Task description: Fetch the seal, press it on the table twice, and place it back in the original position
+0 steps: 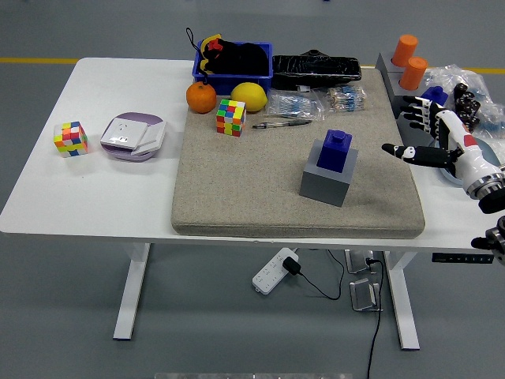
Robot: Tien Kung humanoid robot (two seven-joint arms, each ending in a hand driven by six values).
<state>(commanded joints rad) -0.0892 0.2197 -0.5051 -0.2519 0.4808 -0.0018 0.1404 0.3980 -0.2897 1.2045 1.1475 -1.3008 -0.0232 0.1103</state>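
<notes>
Seal (pixel 338 149): I see it upright on grey block (pixel 328 177), on mat (pixel 237 189).
Right hand (pixel 426 134): fingers spread, empty, right of seal.

The worktop (pixel 95 197) is white, smooth and matt. On it lies a beige mat (pixel 237 189) of coarse, rough cloth. The seal (pixel 338 149) looks like blue plastic, and its grey base (pixel 325 185) is matt. The bin (pixel 260 78) is blue plastic. The bags (pixel 296 103) are clear, glossy film. The orange (pixel 201 97) has a dimpled skin. The hand (pixel 430 134) is black and white hard plastic, slightly glossy.
</notes>
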